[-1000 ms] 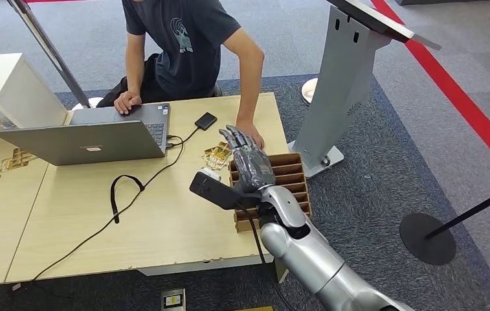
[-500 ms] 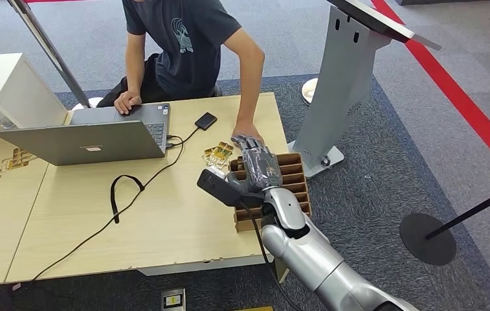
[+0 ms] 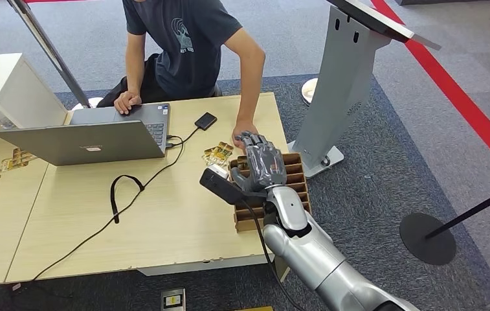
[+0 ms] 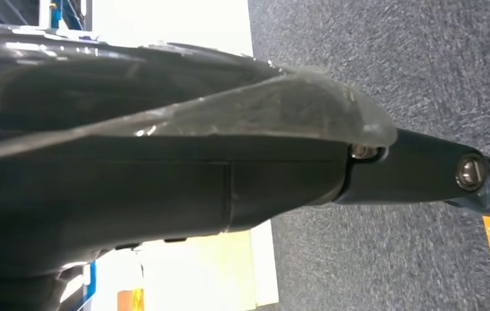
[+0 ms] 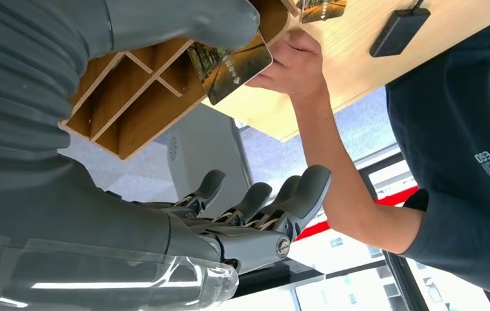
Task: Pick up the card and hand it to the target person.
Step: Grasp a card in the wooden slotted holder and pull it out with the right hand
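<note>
My right hand (image 3: 261,165) hovers over the far end of a brown slotted box (image 3: 296,179) at the table's right edge, fingers curled downward. In the right wrist view a card (image 5: 232,65) with a dark, golden picture stands tilted at the edge of the box (image 5: 132,110). It lies just past my thumb (image 5: 184,23), while my fingers (image 5: 255,207) are spread well apart from it. The person's hand (image 5: 290,61) touches the card's far edge. Nothing is in my right hand's grip. The left wrist view shows a dark part of my left hand (image 4: 423,175) above grey carpet.
A seated person in a dark shirt (image 3: 187,39) rests one hand (image 3: 242,133) by the box and the other on a laptop (image 3: 87,139). Loose cards (image 3: 217,154), a black device (image 3: 206,120) and a cable (image 3: 125,194) lie on the table. A grey stand (image 3: 339,84) rises to the right.
My right hand has moved a little right and down over the box, and its fingers have gone from stretched out to curled. The person's hand stays by the box.
</note>
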Motion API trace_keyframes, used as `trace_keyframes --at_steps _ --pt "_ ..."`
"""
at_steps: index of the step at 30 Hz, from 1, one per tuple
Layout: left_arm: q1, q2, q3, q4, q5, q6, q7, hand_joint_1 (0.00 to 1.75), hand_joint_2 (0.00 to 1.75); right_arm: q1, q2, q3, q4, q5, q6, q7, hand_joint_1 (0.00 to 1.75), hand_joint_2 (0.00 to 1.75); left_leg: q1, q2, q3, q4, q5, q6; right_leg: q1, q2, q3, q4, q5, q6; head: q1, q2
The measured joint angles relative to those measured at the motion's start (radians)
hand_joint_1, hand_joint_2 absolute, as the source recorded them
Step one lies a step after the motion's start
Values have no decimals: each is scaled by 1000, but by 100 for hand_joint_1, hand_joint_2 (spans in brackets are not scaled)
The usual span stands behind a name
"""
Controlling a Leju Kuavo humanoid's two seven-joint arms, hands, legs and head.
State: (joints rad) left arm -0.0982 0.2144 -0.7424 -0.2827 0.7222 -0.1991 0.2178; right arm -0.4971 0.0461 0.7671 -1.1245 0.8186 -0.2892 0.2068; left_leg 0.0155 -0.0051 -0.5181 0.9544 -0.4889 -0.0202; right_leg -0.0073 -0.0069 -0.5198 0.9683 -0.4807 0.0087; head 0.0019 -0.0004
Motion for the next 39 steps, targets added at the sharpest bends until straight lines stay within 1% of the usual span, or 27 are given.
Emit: trace_keyframes --at_steps 12,23,25,33,36,39 --pt "0 0 0 0 0 0 0 0 0 -36 22 0 21 16 20 5 63 175 0 0 0 0 0 0 0 0 0 0 0 0 0 0" --pt "0 0 0 0 -3 -2 3 0 0 -66 41 0 102 1 12 13 60 175 0 0 0 0 0 0 0 0 0 0 0 0 0 0" --pt "0 0 0 0 -5 -3 3 0 0 -67 41 0 115 1 11 17 62 175 0 0 0 0 0 0 0 0 0 0 0 0 0 0" --pt "0 0 0 0 -16 -3 3 0 0 -68 37 -13 159 -1 1 48 80 175 0 0 0 0 0 0 0 0 0 0 0 0 0 0" --pt "0 0 0 0 -16 -3 4 0 0 -68 31 -26 173 -6 -7 49 83 175 0 0 0 0 0 0 0 0 0 0 0 0 0 0" --pt "0 0 0 0 -16 -3 5 0 0 -68 25 -33 185 -8 -8 49 81 175 0 0 0 0 0 0 0 0 0 0 0 0 0 0"
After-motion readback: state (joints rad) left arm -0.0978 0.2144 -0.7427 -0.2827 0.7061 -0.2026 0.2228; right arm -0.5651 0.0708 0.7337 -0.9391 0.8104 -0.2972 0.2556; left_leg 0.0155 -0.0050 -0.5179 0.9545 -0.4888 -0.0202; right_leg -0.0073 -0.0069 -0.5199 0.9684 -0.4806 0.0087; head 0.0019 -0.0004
